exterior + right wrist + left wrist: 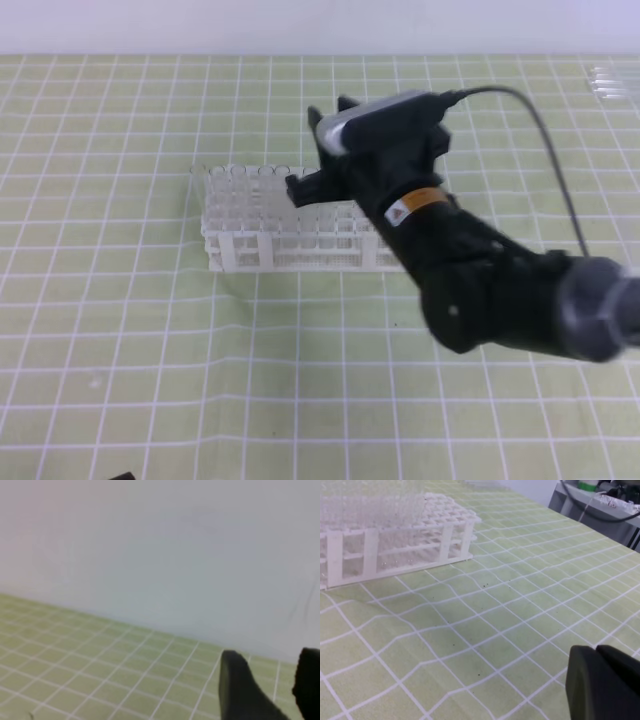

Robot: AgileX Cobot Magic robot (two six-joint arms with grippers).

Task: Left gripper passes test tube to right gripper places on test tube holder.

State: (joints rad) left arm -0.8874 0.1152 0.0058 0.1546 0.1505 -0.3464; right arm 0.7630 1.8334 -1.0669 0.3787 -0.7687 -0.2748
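Reaching in from the right of the high view, the right gripper [333, 107] hangs above the test tube holder [290, 245], its silver-grey housing tilted up and its two black fingertips pointing toward the far edge of the worktop [120, 330]; in its own wrist view the two fingers [242, 687] stand apart with only wall and green grid between them, so the jaws are open and hold nothing. The holder sits near the middle of the worktop, long side facing the camera, its right end hidden behind the arm; clear tubes stand in its holes (too faint to pick out which one is the test tube of the task), and the left wrist view shows the same clear shafts [370, 502] rising from the white lattice. Wide bare cloth lies to the left of the rack and in front of it; behind it the grid runs to the pale wall. A grey cable [545, 140] arcs from the housing down to the right. The left gripper [605, 685] shows only as a dark block at the lower right of its own view, over bare cloth; whether its jaws are open or closed I cannot tell.
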